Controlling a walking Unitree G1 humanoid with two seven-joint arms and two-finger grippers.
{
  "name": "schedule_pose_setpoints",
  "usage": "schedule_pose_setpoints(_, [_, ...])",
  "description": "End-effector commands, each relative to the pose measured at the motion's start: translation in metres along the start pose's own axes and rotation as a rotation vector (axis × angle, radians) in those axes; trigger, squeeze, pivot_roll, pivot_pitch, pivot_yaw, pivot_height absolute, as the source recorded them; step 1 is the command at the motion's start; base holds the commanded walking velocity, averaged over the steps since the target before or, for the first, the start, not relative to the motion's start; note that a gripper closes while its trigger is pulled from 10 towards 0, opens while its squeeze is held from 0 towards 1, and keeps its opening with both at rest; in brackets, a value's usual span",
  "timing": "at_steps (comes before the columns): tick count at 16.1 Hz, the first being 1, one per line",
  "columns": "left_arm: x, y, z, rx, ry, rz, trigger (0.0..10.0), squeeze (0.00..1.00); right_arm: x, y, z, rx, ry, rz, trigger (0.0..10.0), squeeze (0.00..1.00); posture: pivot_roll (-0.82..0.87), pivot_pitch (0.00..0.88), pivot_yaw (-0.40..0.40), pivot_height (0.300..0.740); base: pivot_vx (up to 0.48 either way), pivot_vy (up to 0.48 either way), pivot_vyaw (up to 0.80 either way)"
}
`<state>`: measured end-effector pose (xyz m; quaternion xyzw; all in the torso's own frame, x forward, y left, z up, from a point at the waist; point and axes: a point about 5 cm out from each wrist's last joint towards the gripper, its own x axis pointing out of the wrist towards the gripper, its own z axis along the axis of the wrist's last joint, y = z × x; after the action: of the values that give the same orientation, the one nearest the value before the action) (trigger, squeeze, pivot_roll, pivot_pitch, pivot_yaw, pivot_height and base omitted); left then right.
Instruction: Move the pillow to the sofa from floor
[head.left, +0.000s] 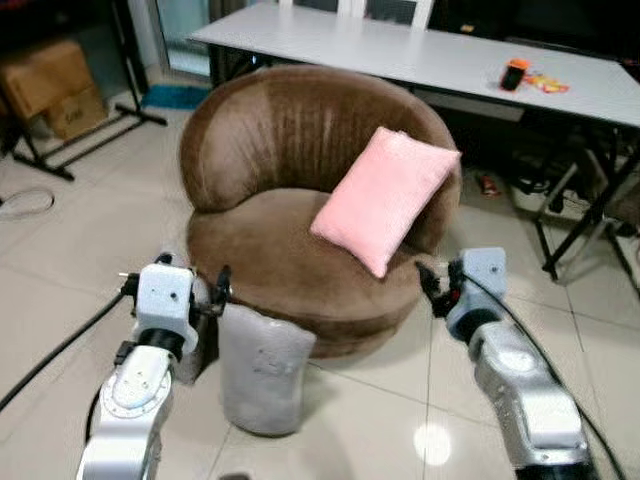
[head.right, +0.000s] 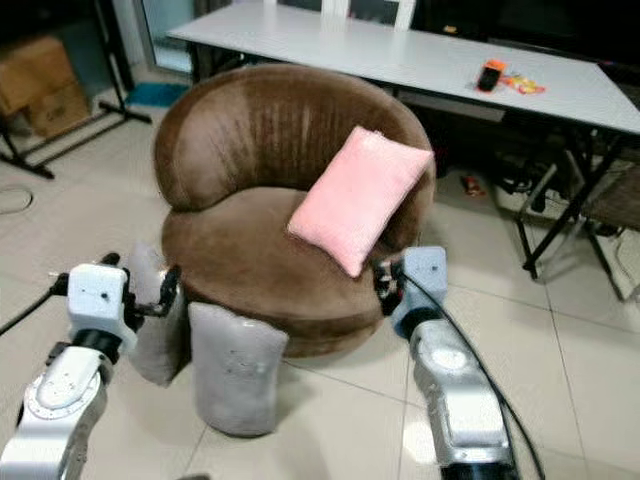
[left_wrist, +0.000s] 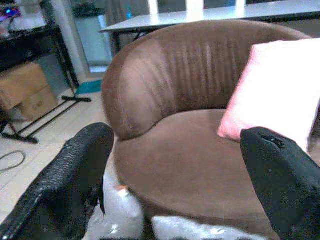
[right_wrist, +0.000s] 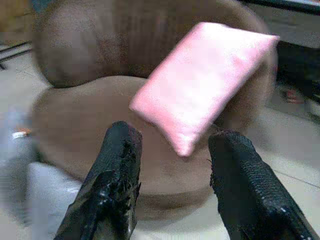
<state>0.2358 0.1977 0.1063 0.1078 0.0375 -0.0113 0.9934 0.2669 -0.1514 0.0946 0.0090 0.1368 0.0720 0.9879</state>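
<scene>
A pink pillow (head.left: 385, 195) rests on the seat of the round brown sofa (head.left: 270, 130), leaning against the right side of its backrest. Two grey pillows stand on the floor against the sofa's front: one (head.left: 262, 370) upright in the middle, the other (head.right: 150, 320) further left. My left gripper (head.left: 215, 290) hovers just above these grey pillows, open and empty, its fingers (left_wrist: 75, 170) spread wide. My right gripper (head.left: 430, 285) is by the sofa's right front edge, below the pink pillow, open with nothing between its fingers (right_wrist: 120, 175).
A long white table (head.left: 400, 50) with an orange cup (head.left: 514, 74) stands behind the sofa, and folding legs and clutter sit at the right. Cardboard boxes (head.left: 50, 85) and a black stand (head.left: 90, 130) are at the far left. Tiled floor surrounds the sofa.
</scene>
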Motion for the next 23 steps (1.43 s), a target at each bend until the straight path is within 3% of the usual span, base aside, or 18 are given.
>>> schedule_pose_setpoints(1, [0.002,-0.002,0.003,0.002,-0.012,-0.013,10.0,0.00,-0.001,-0.005,0.003,-0.014,-0.012,-0.017,10.0,0.00,0.02,0.000,-0.058,0.740,0.000,0.386,0.00])
schedule_pose_setpoints(7, [0.006,-0.001,0.008,-0.005,-0.031,-0.017,10.0,0.00,0.000,0.002,0.003,-0.063,-0.016,0.037,10.0,0.00,0.02,0.000,-0.053,0.740,0.000,0.120,0.00])
schedule_pose_setpoints(10, [0.007,0.000,0.011,-0.022,-0.041,-0.021,10.0,0.00,0.000,0.005,0.003,-0.068,-0.014,0.055,10.0,0.00,0.02,0.000,-0.053,0.740,0.167,0.000,0.80])
schedule_pose_setpoints(12, [0.007,0.000,0.010,-0.022,-0.040,-0.024,10.0,0.00,0.001,0.005,0.002,-0.069,-0.013,0.049,10.0,0.00,0.03,0.000,-0.054,0.740,0.285,0.000,0.68])
schedule_pose_setpoints(16, [0.008,-0.002,0.010,-0.014,-0.036,-0.040,10.0,0.00,0.003,-0.003,0.002,-0.053,-0.015,-0.025,10.0,0.00,0.03,0.000,-0.051,0.740,0.292,0.000,0.00])
schedule_pose_setpoints(23, [0.009,-0.001,0.009,-0.009,-0.034,-0.040,10.0,0.00,0.004,-0.004,0.003,-0.050,-0.018,-0.039,10.0,0.00,0.03,0.000,-0.052,0.740,0.295,0.000,0.00])
